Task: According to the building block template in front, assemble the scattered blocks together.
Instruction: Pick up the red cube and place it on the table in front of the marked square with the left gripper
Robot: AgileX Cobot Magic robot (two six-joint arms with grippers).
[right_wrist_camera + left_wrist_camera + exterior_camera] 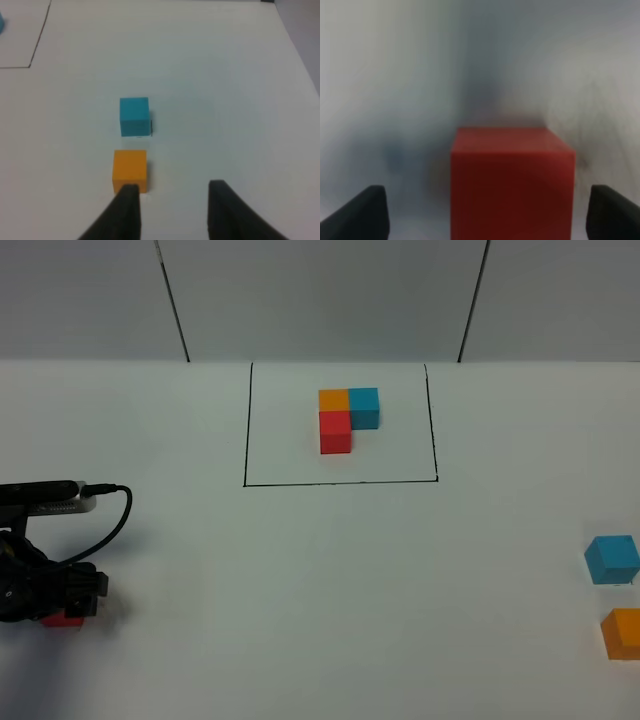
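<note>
A plain white table [320, 620] fills the near and middle of the scene. Along its far edge stands a pale grey wall [320, 290], divided by two dark slanting seams [173, 300].

My white table [300, 590] carries the framed template [345, 418] at back — blue cube [612, 559], orange cube [625, 632] left, red cube [512, 180] in front of the orange

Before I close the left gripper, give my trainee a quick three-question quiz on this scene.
1. True or false: the left gripper is clamped on the red cube.
2. Which loose cube lies nearest the right gripper? A orange cube, B blue, C red.
3. Fill in: in the building block template, red sits directly in front of ___.
Key: 1 false, jaws open; 2 A; 3 orange.
</note>
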